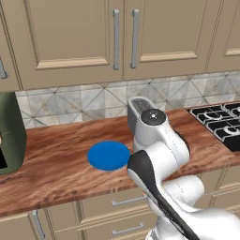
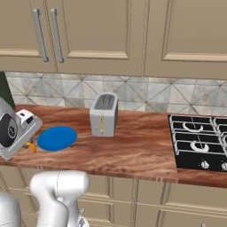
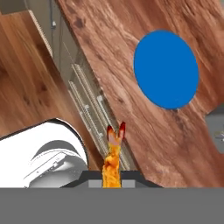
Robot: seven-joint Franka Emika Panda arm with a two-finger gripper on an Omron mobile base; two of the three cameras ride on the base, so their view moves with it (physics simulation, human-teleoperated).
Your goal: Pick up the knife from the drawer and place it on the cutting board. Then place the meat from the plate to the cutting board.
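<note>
Meat (image 3: 112,162) sits clamped between your gripper's (image 3: 113,173) closed fingers, an orange-yellow sliver with a reddish forked tip rising from the bottom of the hand view, lifted clear of the wooden counter (image 1: 61,159). From the right base view you see the same orange scrap (image 2: 30,145) poking out under the hand at the left edge, just beside the blue plate (image 2: 56,137) and above the counter's front edge. Your plate lies flat and bare on the wood, a bright blue disc (image 1: 108,155) in the left base view with the arm's white elbow overlapping its right side, and a blue oval (image 3: 166,69) in the upper right of the hand view, apart from the meat. Behind the plate and to its right stands a silver toaster (image 2: 103,114), upright against the tiled backsplash (image 2: 146,94); a black stovetop (image 2: 199,142) fills the counter's right end. Beige wall cabinets (image 1: 117,37) with silver bar handles hang above, and closed drawer fronts (image 1: 117,206) run below the counter's edge. A dark green appliance (image 1: 10,133) stands at the left end of the counter in the left base view. Along the hand view's left you look down past the counter edge at drawer fronts and a wood floor (image 3: 22,78).
</note>
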